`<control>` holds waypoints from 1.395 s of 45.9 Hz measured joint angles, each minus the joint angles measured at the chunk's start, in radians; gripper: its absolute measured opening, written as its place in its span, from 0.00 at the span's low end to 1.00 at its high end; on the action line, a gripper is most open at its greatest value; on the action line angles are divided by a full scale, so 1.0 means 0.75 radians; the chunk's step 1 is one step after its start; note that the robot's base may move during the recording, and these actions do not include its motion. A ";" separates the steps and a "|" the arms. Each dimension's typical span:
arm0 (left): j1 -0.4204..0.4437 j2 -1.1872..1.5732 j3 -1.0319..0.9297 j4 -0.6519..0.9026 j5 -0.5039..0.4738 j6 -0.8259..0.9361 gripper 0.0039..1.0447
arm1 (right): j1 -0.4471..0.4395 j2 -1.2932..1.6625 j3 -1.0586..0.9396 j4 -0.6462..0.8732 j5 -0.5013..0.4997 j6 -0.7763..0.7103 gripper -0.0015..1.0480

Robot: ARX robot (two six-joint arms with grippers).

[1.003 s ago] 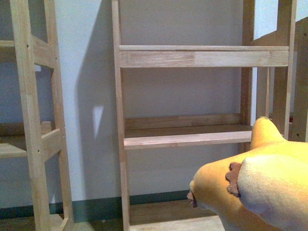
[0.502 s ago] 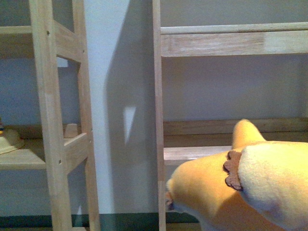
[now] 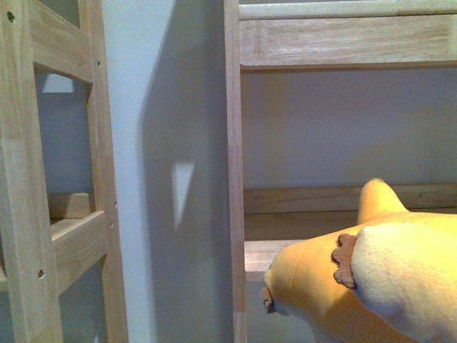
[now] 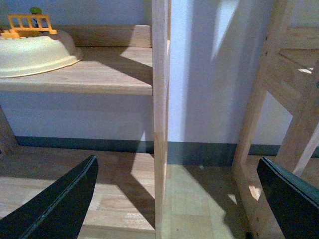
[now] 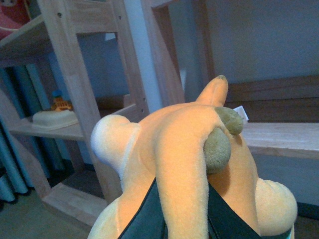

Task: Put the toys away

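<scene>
Orange plush toy (image 3: 371, 286) sits closer to wooden shelf (image 3: 258, 256) than a second ago | right tool (image 5: 184, 214) clamps it | left tool (image 4: 174, 199) spread, empty | drop-off looks near

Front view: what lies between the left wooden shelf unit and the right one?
Only bare pale wall, partly in shadow, lies between the left shelf unit and the right shelf unit; the front view shows this.

The front camera faces the shelf (image 3: 343, 43) close up, with the toy (image 3: 400, 286) at lower right. The right wrist camera looks along that same toy; the left one points low at a post (image 4: 159, 99).
</scene>
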 joint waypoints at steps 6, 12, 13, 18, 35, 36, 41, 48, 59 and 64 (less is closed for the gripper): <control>0.000 0.000 0.000 0.000 0.000 0.000 0.94 | 0.000 0.000 0.000 0.000 0.000 0.000 0.07; 0.000 0.000 0.000 0.000 0.000 0.000 0.94 | 0.000 0.000 0.000 0.000 -0.001 0.000 0.07; 0.000 0.000 0.000 0.000 0.000 0.000 0.94 | 0.000 0.000 0.000 0.000 -0.001 0.000 0.07; 0.000 0.000 0.000 0.000 0.000 0.000 0.94 | 0.062 0.011 0.122 -0.335 0.377 -0.167 0.07; 0.000 0.000 0.000 0.000 0.000 0.000 0.94 | -0.035 0.208 0.488 -0.315 0.494 -0.430 0.07; 0.000 0.000 0.000 0.000 0.000 0.000 0.94 | -0.028 0.216 0.504 -0.312 0.494 -0.433 0.07; 0.000 0.000 0.000 0.000 0.000 0.000 0.94 | 0.035 0.285 0.618 -0.288 0.499 -0.470 0.07; 0.000 0.000 0.000 0.000 0.000 0.000 0.94 | 0.121 0.384 0.764 -0.285 0.503 -0.519 0.07; 0.000 0.000 0.000 0.000 0.000 0.000 0.94 | 0.164 0.568 1.112 -0.322 0.506 -0.565 0.07; 0.000 0.000 0.000 0.000 0.000 0.000 0.94 | 0.146 0.636 1.241 -0.338 0.473 -0.565 0.07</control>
